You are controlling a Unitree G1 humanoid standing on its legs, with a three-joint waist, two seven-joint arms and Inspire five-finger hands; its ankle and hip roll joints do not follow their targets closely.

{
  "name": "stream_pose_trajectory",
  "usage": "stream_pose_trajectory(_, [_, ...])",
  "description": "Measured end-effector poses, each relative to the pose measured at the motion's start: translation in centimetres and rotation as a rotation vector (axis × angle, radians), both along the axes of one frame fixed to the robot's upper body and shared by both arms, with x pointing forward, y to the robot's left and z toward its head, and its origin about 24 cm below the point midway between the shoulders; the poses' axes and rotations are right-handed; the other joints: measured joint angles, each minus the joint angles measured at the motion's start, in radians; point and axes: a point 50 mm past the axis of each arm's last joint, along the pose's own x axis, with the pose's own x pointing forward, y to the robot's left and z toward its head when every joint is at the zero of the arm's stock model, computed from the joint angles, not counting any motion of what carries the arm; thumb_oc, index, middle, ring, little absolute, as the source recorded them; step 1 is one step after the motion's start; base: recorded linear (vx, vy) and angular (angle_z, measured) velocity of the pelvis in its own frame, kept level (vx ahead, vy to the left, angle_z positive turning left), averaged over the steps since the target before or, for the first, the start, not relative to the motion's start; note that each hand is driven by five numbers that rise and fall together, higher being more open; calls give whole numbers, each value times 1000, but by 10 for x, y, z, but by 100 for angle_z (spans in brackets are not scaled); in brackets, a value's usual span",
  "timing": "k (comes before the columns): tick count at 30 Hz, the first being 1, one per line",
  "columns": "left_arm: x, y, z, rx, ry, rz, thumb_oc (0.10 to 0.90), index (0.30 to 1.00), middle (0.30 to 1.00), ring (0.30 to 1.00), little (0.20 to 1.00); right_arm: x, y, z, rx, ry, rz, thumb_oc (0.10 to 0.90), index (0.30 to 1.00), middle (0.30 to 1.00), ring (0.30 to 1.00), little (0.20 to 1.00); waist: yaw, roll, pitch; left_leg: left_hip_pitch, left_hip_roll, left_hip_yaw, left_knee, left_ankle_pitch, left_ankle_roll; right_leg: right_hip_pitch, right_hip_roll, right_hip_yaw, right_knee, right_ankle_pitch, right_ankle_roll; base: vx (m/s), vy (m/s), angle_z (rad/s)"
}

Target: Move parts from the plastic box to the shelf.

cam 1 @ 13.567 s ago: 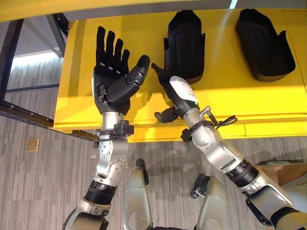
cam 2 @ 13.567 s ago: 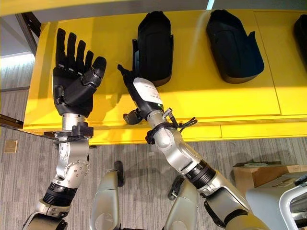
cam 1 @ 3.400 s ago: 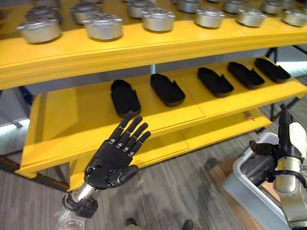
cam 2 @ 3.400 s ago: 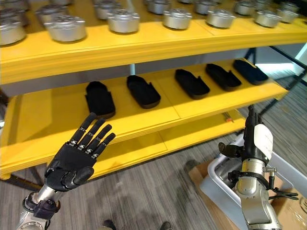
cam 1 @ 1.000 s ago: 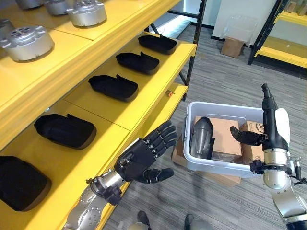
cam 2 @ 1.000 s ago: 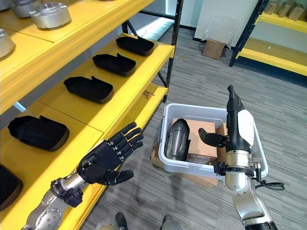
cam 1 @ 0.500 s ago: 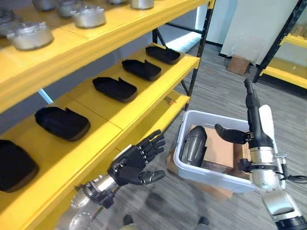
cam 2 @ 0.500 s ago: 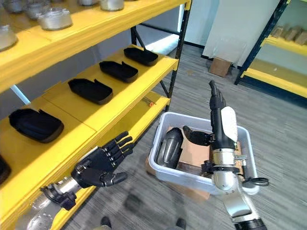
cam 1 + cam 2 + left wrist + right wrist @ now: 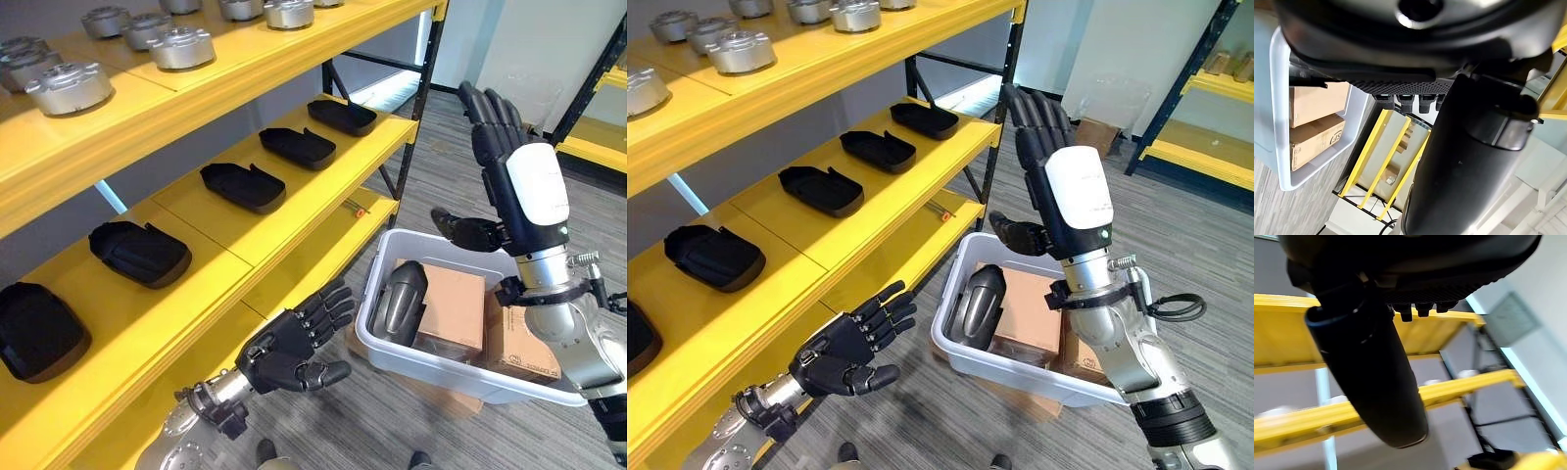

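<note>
A white plastic box [image 9: 441,368] stands on the floor to the right of the yellow shelf [image 9: 225,235]. In it a dark rounded part [image 9: 397,299] leans upright beside brown cartons [image 9: 453,308]. Several black parts [image 9: 242,186] lie in a row on the shelf's middle level. My right hand [image 9: 519,171] is raised over the box, open, fingers straight up, nothing in it. My left hand [image 9: 289,343] hangs low between the shelf's edge and the box, palm up, open and empty. The left wrist view shows the box wall [image 9: 1278,98] past the thumb [image 9: 1464,161].
Silver round metal parts [image 9: 69,86] stand on the top shelf level. A black upright [image 9: 421,88] ends the rack near the box. Another yellow rack [image 9: 1205,152] and a small carton [image 9: 1097,132] stand further off on the grey floor.
My right hand has risen above the box and turned its back toward the camera. The left hand stays low and open. The view has shifted slightly.
</note>
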Motion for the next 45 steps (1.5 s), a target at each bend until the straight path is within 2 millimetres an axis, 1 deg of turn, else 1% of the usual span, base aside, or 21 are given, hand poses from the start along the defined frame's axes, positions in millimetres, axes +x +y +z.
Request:
stream_pose_trajectory(1, [0, 0, 0, -8, 3, 0, 900, 1000, 1000, 1000, 1000, 0, 1, 3, -34, -13, 5, 900, 1000, 1000, 1000, 1000, 4, -1, 1, -1, 0, -4, 1, 0, 0, -1, -1, -2, 8, -8, 2, 90, -49, 14])
stream_pose_trajectory(4, [-1, 3, 0, 14, 6, -34, 900, 1000, 1000, 1000, 1000, 2, 3, 13, -254, -81, 33, 900, 1000, 1000, 1000, 1000, 18, -6, 4, -31, 1, -27, 20, 0, 0, -32, -11, -12, 63, -34, 1, 8, -37, 15])
stream_pose_trajectory(5, [-2, 4, 0, 17, 8, -43, 900, 1000, 1000, 1000, 1000, 1, 2, 15, -301, -94, 39, 900, 1000, 1000, 1000, 1000, 29, -6, 6, -41, 1, -32, 24, 1, 0, -42, -14, -14, 75, -39, 2, -48, -32, 12])
stream_pose_trajectory(6, [-3, 5, 0, 20, 8, -52, 900, 1000, 1000, 1000, 1000, 2, 3, 19, -382, -116, 50, 900, 1000, 1000, 1000, 1000, 31, -10, 12, -67, 0, -42, 38, 0, 1, -69, -23, -16, 105, -54, 0, -43, -19, 15])
stream_pose_trajectory(8, [-3, 8, 0, 31, 18, -59, 900, 1000, 1000, 1000, 1000, 5, 3, 20, -441, -124, 51, 900, 1000, 1000, 1000, 1000, 35, -14, 21, -88, 1, -51, 41, 2, 1, -97, -27, -17, 129, -65, -4, -83, -31, 11])
stream_pose_trajectory(9, [-3, 10, -1, 13, 26, -65, 900, 1000, 1000, 1000, 1000, 8, 3, 21, -487, -128, 53, 900, 1000, 1000, 1000, 1000, 49, -12, 48, -103, 1, -59, 53, 8, -6, -112, -30, -18, 156, -72, -6, -127, -37, 6])
stream_pose_trajectory(10, [-2, 11, -1, 8, 24, -69, 900, 1000, 1000, 1000, 1000, 9, 2, 23, -516, -135, 56, 900, 1000, 1000, 1000, 1000, 52, -10, 61, -116, 0, -62, 60, 11, -10, -129, -35, -17, 171, -79, -9, -151, -56, 16])
stream_pose_trajectory(11, [1, 11, 3, 13, 3, -88, 900, 1000, 1000, 1000, 1000, 9, -1, 31, -599, -158, 47, 900, 1000, 1000, 1000, 1000, 53, -3, 104, -148, -1, -76, 65, 11, -9, -160, -44, -21, 199, -91, -16, -88, -52, 15])
stream_pose_trajectory(12, [1, 11, 3, 14, 2, -90, 900, 1000, 1000, 1000, 1000, 10, -2, 31, -618, -160, 43, 900, 1000, 1000, 1000, 1000, 56, -2, 114, -158, 0, -81, 68, 15, -11, -171, -44, -22, 211, -91, -17, -89, -60, 18])
stream_pose_trajectory(13, [2, 11, 2, 15, 3, -94, 900, 1000, 1000, 1000, 1000, 14, -4, 28, -656, -140, 42, 900, 1000, 1000, 1000, 1000, 59, 0, 136, -173, 0, -89, 70, 20, -10, -190, -46, -23, 233, -97, -22, -50, -42, 9])
stream_pose_trajectory(16, [1, 12, 2, 24, 1, -110, 900, 1000, 1000, 1000, 1000, 17, -6, 15, -721, -85, 47, 900, 1000, 1000, 1000, 1000, 60, -1, 170, -177, 2, -96, 70, 23, -12, -202, -50, -24, 259, -113, -26, -54, -69, 5])
stream_pose_trajectory(17, [4, 12, 5, 35, -11, -119, 900, 1000, 1000, 1000, 1000, 16, -6, 11, -741, -67, 57, 900, 1000, 1000, 1000, 1000, 57, 3, 195, -177, 4, -99, 70, 23, -12, -205, -51, -26, 270, -121, -30, -59, -67, 2])
stream_pose_trajectory(20, [8, 10, 9, 33, -45, -126, 900, 1000, 1000, 1000, 1000, 16, -7, 11, -748, -67, 57, 900, 1000, 1000, 1000, 1000, 51, 3, 207, -205, 10, -99, 82, 30, -22, -237, -51, -23, 293, -126, -34, -102, -82, -3])
stream_pose_trajectory(22, [14, 7, 16, 34, -87, -133, 900, 1000, 1000, 1000, 1000, 17, -9, 17, -771, -76, 39, 900, 1000, 1000, 1000, 1000, 50, 5, 233, -216, 16, -99, 85, 34, -28, -258, -47, -20, 311, -131, -42, -101, -62, -5])
stream_pose_trajectory(25, [20, 5, 23, 31, -133, -137, 900, 1000, 1000, 1000, 1000, 18, -11, 24, -772, -75, 15, 900, 1000, 1000, 1000, 1000, 47, 5, 256, -233, 18, -98, 88, 40, -30, -290, -47, -10, 335, -137, -50, -91, -50, -5])
stream_pose_trajectory(26, [22, 3, 25, 20, -146, -142, 900, 1000, 1000, 1000, 1000, 19, -12, 28, -760, -75, 5, 900, 1000, 1000, 1000, 1000, 42, 7, 271, -240, 20, -99, 91, 41, -30, -297, -47, -9, 340, -138, -51, -84, -40, -3])
stream_pose_trajectory(29, [25, 2, 30, -8, -166, -143, 900, 1000, 1000, 1000, 1000, 18, -12, 32, -771, -85, -6, 900, 1000, 1000, 1000, 1000, 21, 5, 303, -255, 21, -96, 102, 41, -30, -322, -47, 3, 354, -139, -54, -105, -58, -6])
stream_pose_trajectory(34, [28, -3, 34, -40, -178, -158, 900, 1000, 1000, 1000, 1000, 19, -15, 37, -762, -111, -59, 900, 1000, 1000, 1000, 1000, 6, 5, 319, -298, 31, -92, 122, 39, -25, -378, -42, 15, 383, -144, -66, -78, -60, -7])
stream_pose_trajectory(38, [29, -10, 34, -45, -184, -178, 900, 1000, 1000, 1000, 1000, 25, -28, 51, -665, -168, -202, 900, 1000, 1000, 1000, 1000, -8, 5, 330, -315, 36, -83, 123, 41, -24, -413, -37, 30, 393, -146, -74, -86, -35, -8])
stream_pose_trajectory(39, [30, -12, 35, -45, -187, -177, 900, 1000, 1000, 1000, 1000, 26, -30, 53, -646, -173, -228, 900, 1000, 1000, 1000, 1000, -17, 7, 335, -315, 37, -80, 124, 41, -24, -416, -35, 33, 394, -145, -75, -64, -28, -12])
stream_pose_trajectory(45, [34, -12, 38, -38, -190, -153, 900, 1000, 1000, 1000, 1000, 27, -38, 53, -626, -168, -275, 900, 1000, 1000, 1000, 1000, -43, 11, 338, -316, 41, -67, 124, 41, -25, -430, -28, 45, 397, -143, -77, -44, -26, -7])
